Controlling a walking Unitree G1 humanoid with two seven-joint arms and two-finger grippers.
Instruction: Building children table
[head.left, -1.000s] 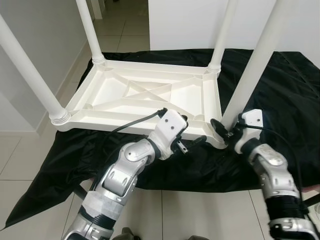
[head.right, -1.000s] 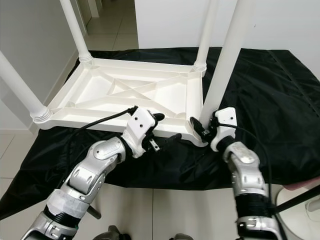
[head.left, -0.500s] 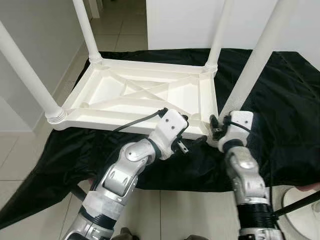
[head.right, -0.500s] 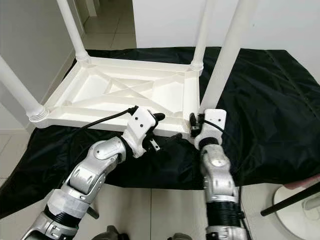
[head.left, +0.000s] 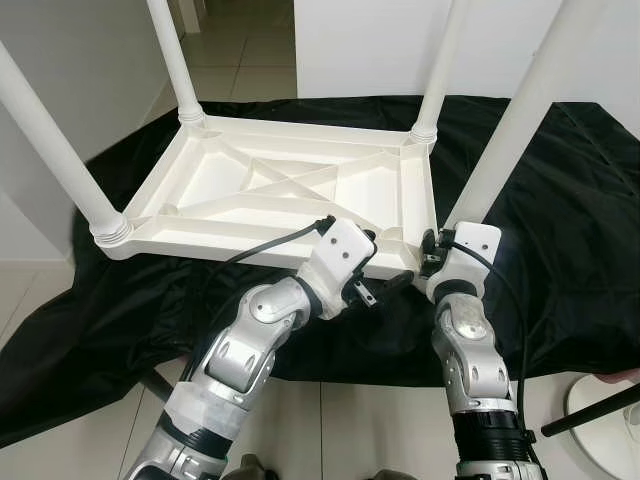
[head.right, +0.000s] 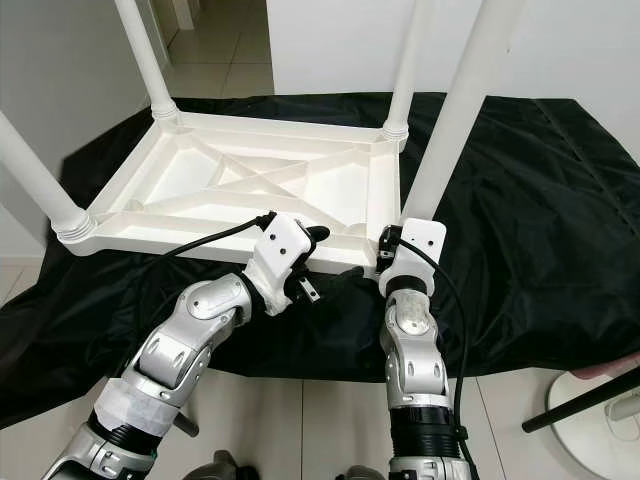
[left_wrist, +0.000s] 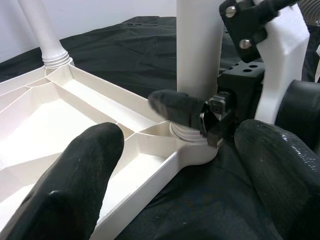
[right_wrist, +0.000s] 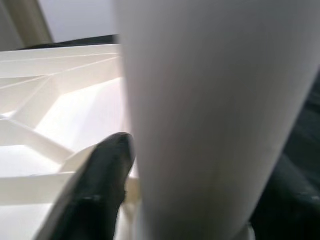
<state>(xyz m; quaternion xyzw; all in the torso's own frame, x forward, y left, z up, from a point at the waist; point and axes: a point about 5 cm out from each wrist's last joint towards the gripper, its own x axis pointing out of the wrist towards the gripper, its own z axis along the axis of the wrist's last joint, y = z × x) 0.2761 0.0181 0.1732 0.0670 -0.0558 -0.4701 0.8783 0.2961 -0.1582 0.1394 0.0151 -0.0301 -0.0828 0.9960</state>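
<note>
The white plastic children's table (head.left: 290, 185) lies upside down on a black cloth, its four legs pointing up. My right gripper (head.left: 432, 250) is shut on the base of the near right leg (head.left: 510, 130), where it meets the corner socket. One black finger (right_wrist: 100, 190) presses against that leg; the other is hidden behind it. My left gripper (head.left: 385, 262) hovers open at the table's front rim just left of that corner, its fingers (left_wrist: 75, 185) spread wide and holding nothing. From the left wrist view, the right gripper's finger (left_wrist: 175, 106) lies on the leg's collar.
The black cloth (head.left: 560, 220) covers the work table under and around the children's table. Three other legs (head.left: 60, 150) rise at the remaining corners. A white wall stands behind. A white round base with a dark pole (head.left: 600, 410) sits at the near right.
My right forearm has swung in from the right and now stands straight below the corner, its gripper drawn closer onto the leg base. The left arm has stayed put.
</note>
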